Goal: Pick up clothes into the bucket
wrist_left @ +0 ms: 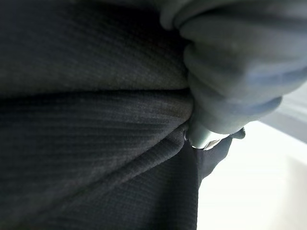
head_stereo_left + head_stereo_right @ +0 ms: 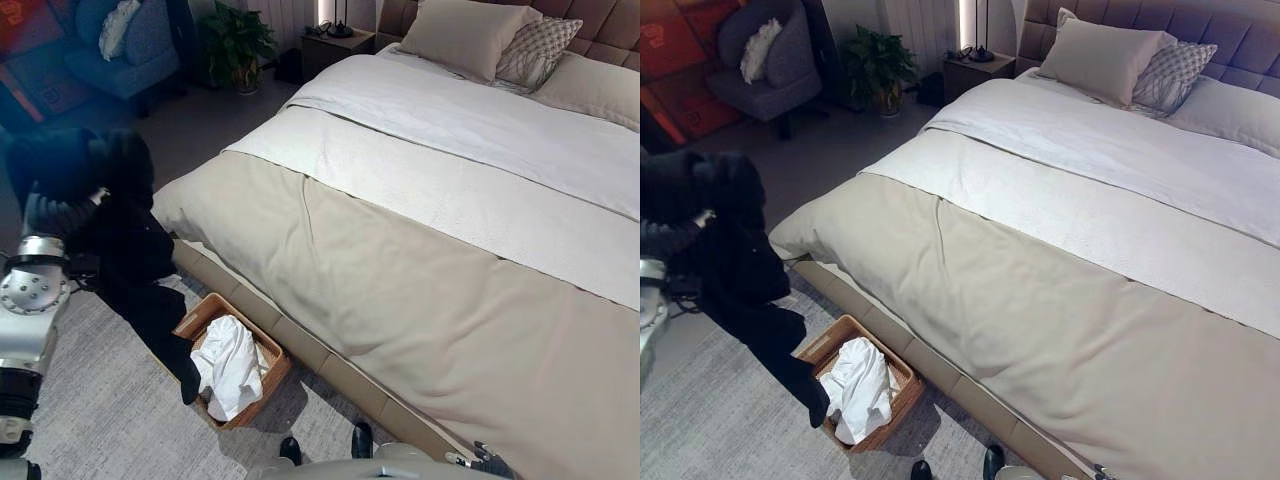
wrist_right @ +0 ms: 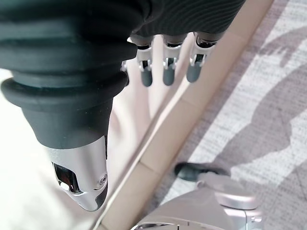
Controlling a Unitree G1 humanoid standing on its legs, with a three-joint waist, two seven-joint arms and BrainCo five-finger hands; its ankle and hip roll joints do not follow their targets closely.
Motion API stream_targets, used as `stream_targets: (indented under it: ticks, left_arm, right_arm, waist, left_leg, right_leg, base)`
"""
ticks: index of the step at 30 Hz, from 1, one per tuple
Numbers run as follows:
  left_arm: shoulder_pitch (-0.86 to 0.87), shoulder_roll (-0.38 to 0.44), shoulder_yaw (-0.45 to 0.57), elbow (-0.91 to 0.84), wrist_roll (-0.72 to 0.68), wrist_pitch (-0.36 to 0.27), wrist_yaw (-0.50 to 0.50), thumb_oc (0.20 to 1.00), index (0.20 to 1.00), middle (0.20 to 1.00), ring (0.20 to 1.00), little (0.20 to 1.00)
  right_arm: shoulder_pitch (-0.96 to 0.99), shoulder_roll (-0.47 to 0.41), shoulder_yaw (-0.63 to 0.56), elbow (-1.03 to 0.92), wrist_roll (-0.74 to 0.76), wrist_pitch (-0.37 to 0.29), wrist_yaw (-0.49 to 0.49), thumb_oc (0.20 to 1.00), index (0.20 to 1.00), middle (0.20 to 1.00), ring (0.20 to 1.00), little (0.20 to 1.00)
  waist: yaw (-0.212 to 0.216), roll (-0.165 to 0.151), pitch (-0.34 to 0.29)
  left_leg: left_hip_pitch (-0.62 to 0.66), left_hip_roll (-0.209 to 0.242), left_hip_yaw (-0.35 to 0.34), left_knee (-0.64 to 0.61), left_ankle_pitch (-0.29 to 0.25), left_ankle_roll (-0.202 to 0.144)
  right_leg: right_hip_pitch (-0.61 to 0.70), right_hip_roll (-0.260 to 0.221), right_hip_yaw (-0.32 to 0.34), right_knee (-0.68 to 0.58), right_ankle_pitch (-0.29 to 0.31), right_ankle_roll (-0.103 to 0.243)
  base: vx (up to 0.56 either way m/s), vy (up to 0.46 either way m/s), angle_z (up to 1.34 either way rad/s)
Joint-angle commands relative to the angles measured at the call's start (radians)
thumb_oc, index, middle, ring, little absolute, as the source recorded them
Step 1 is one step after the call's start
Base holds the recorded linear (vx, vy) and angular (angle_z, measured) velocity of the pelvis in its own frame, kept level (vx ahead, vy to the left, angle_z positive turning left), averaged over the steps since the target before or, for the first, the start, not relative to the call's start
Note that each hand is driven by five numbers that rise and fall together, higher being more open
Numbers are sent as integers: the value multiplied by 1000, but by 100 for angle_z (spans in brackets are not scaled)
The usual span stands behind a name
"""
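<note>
A white garment (image 2: 229,366) is already lying in the wicker basket (image 2: 212,306) beside the bed (image 2: 420,260). The left hand (image 2: 55,213) is gripping a dark garment (image 2: 135,270), apparently bunched in its fingers, and its tail is dangling to the basket's rim. The right hand (image 3: 165,67) is hanging relaxed, empty. Release is remaining.

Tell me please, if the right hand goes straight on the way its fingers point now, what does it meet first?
Probably the bed's padded base. In the right wrist view the right hand hangs with straight fingers aimed at that beige strip, where it borders the grey rug. Nothing shows in between, though depth is unclear.
</note>
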Motion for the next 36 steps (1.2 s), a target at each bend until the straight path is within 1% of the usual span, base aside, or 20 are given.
stream_targets:
  ticks: [1, 7, 14, 20, 23, 26, 28, 29, 30, 31, 35, 36]
  left_arm:
    - [-146, 119, 104, -33, -29, -104, 60, 200, 200, 200, 200, 200]
    - [-155, 173, 118, -42, -33, -116, 75, 200, 200, 200, 200, 200]
    - [-152, 190, 113, -35, -34, -116, 66, 200, 200, 200, 200, 200]
    - [-117, 147, 107, -39, -43, -107, 40, 200, 200, 200, 200, 200]
    - [-99, 107, 98, -42, -52, -102, 21, 200, 200, 200, 200, 200]
    - [-103, 57, 58, -36, -42, -89, 10, 200, 200, 200, 200, 200]
    - [-111, 46, 44, -34, -33, -85, 11, 200, 200, 200, 200, 200]
    - [-111, 29, 31, -32, -20, -79, 12, 200, 200, 200, 200, 200]
    - [-118, 5, 14, -26, -8, -74, 17, 200, 200, 200, 200, 200]
    - [-120, 4, 12, -25, -8, -74, 18, 200, 200, 200, 200, 200]
    - [-152, -43, -31, -14, 8, -70, 36, 200, 200, 200, 200, 200]
    - [-163, -55, -37, -6, 0, -71, 42, 200, 200, 200, 200, 200]
  right_arm:
    - [-29, -34, 44, 6, -1, -37, -4, 1000, 1000, 1000, 1000, 1000]
    - [-34, -37, 48, 10, -1, -40, -6, 1000, 1000, 1000, 1000, 1000]
    - [-36, -37, 52, 18, 3, -42, -5, 1000, 1000, 1000, 1000, 1000]
    - [-34, -42, 49, 7, 2, -41, -8, 1000, 1000, 1000, 1000, 1000]
    - [-35, -46, 48, 3, -3, -38, -10, 1000, 1000, 1000, 1000, 1000]
    - [-37, -53, 51, -10, -13, -36, -15, 1000, 1000, 1000, 1000, 1000]
    - [-38, -56, 51, -9, -15, -37, -17, 1000, 1000, 1000, 1000, 1000]
    - [-40, -58, 53, -14, -19, -38, -19, 1000, 1000, 1000, 1000, 1000]
    - [-50, -66, 56, -26, -19, -38, -22, 1000, 1000, 1000, 1000, 1000]
    - [-50, -66, 55, -26, -19, -38, -22, 1000, 1000, 1000, 1000, 1000]
    - [-84, -90, 68, -79, -13, -50, -32, 1000, 1000, 1000, 1000, 1000]
    - [-97, -94, 71, -86, -8, -54, -33, 1000, 1000, 1000, 1000, 1000]
  waist:
    - [-32, 8, -32]
    - [-31, 11, -36]
    - [-28, 12, -35]
    - [-27, 6, -23]
    - [-26, 1, -12]
    - [-29, -11, 5]
    - [-28, -14, 10]
    - [-29, -18, 19]
    - [-30, -26, 42]
    - [-29, -26, 41]
    - [-32, -45, 123]
    - [-32, -49, 143]
  left_leg:
    - [-10, 16, 24, 53, -63, 3]
    - [-7, 17, 24, 49, -62, 2]
    - [-6, 16, 21, 47, -63, 2]
    - [-18, 14, 19, 56, -65, 3]
    - [-29, 14, 17, 64, -66, 5]
    - [-48, 15, 13, 71, -63, 5]
    - [-56, 15, 11, 77, -64, 6]
    - [-69, 14, 10, 88, -66, 7]
    - [-97, 13, 6, 114, -69, 8]
    - [-101, 13, 6, 117, -70, 9]
    - [-210, 2, 0, 232, -91, 18]
    - [-254, 2, -1, 277, -102, 23]
  right_leg:
    - [25, -121, -29, 56, -43, 131]
    - [29, -122, -33, 53, -44, 132]
    - [29, -122, -36, 53, -44, 133]
    - [17, -123, -33, 58, -41, 132]
    - [7, -122, -32, 63, -41, 131]
    - [-11, -122, -30, 72, -41, 129]
    - [-19, -123, -30, 77, -42, 128]
    - [-28, -124, -29, 86, -43, 127]
    - [-50, -127, -23, 105, -45, 124]
    - [-53, -127, -23, 107, -46, 124]
    - [-152, -135, 1, 195, -51, 112]
    - [-197, -138, 8, 234, -55, 109]
  base:
    - [0, 0, 0]
    - [0, 0, 0]
    - [0, 0, 0]
    - [0, 0, 0]
    - [0, 0, 0]
    - [-25, 2, 0]
    - [-38, 6, 1]
    - [-105, 8, 1]
    - [-94, 5, -1]
    - [-131, 6, -1]
    - [-192, 22, -1]
    - [-208, 39, -2]
